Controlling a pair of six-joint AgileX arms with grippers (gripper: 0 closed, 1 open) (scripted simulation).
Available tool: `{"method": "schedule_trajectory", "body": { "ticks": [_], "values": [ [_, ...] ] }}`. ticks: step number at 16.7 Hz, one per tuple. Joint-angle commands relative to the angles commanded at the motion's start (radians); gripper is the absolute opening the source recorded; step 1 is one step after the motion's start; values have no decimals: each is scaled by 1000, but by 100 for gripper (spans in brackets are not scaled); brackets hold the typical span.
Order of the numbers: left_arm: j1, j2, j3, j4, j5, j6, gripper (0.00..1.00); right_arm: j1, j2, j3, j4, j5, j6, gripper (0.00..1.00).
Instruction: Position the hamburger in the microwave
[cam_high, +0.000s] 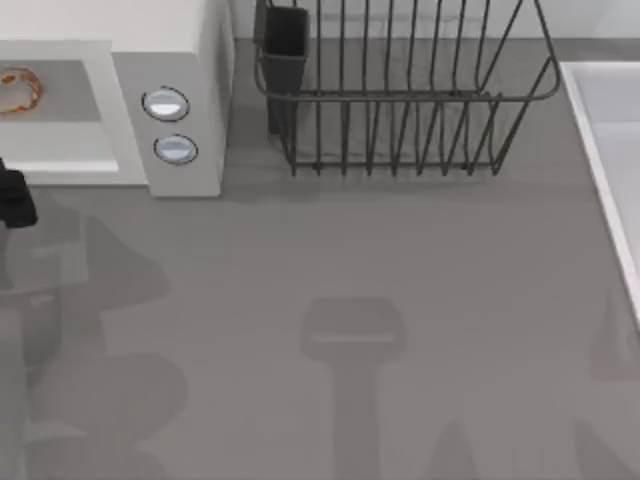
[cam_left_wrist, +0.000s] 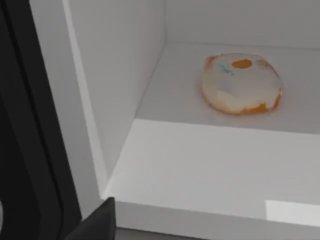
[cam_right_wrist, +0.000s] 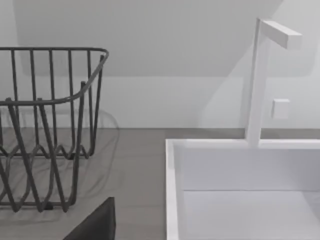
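The hamburger (cam_left_wrist: 242, 85), a round pale bun with orange marks, lies on the floor of the microwave's cavity, toward the back, with nothing touching it. From above it shows as a tan-orange ring (cam_high: 18, 90) inside the off-white microwave (cam_high: 170, 60) at the table's far left. The microwave's door is open, and its white side wall (cam_left_wrist: 115, 75) stands close to the camera. A dark part of my left gripper (cam_high: 12, 197) sits at the left edge, just in front of the opening and apart from the hamburger. A dark corner of my right gripper (cam_right_wrist: 95, 222) hangs over the table's right side.
Two round silvery-blue buttons (cam_high: 166, 104) sit on the microwave's side panel. A black wire dish rack (cam_high: 400, 100) stands at the back centre, with a dark cup holder (cam_high: 285, 45) on its left end. A white sink basin (cam_high: 605, 150) with a tap (cam_right_wrist: 257, 80) takes the right edge.
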Motion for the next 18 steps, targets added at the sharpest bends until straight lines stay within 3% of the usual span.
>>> {"method": "schedule_trajectory", "body": {
  "ticks": [18],
  "values": [
    [1, -356, 25, -501, -6, 0, 100, 0, 0, 0, 0, 0, 0, 100]
  ]
}}
